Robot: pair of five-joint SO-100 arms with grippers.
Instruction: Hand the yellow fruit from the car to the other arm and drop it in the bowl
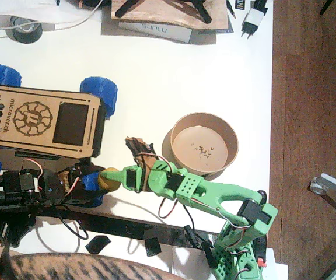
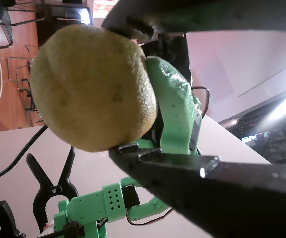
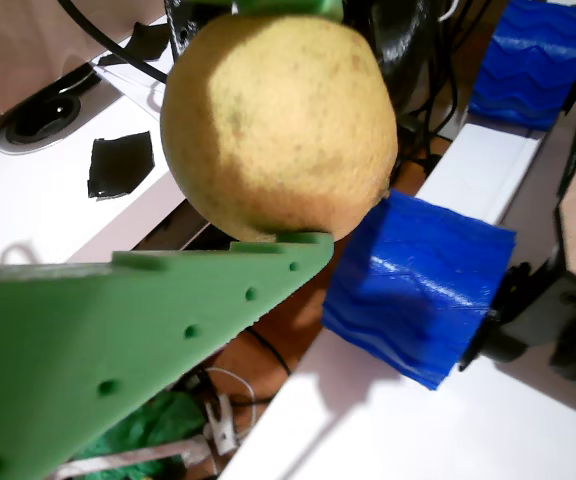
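Note:
The yellow fruit [image 1: 109, 178] hangs just above the table's front edge, between the two arms. My left gripper [image 1: 95, 179], the black one, comes at it from the left. In a wrist view its black jaws close on the yellow fruit [image 2: 93, 87] from above and below, with a green finger [image 2: 175, 104] pressed against the fruit's far side. My right gripper [image 1: 118, 177], on the green arm, has its green fingers [image 3: 268, 260] touching the yellow fruit [image 3: 278, 120] from below and at the top. The car [image 1: 39, 119] stands at the left. The bowl [image 1: 205, 166] sits right of centre, holding only crumbs.
A blue car wheel [image 3: 418, 290] sits close beside the fruit. A brown crumpled scrap [image 1: 137, 144] is fixed to the green arm's wrist. A tape roll [image 1: 25, 29] and a box [image 1: 156, 26] line the back edge. Wooden floor [image 1: 314, 87] begins right of the table.

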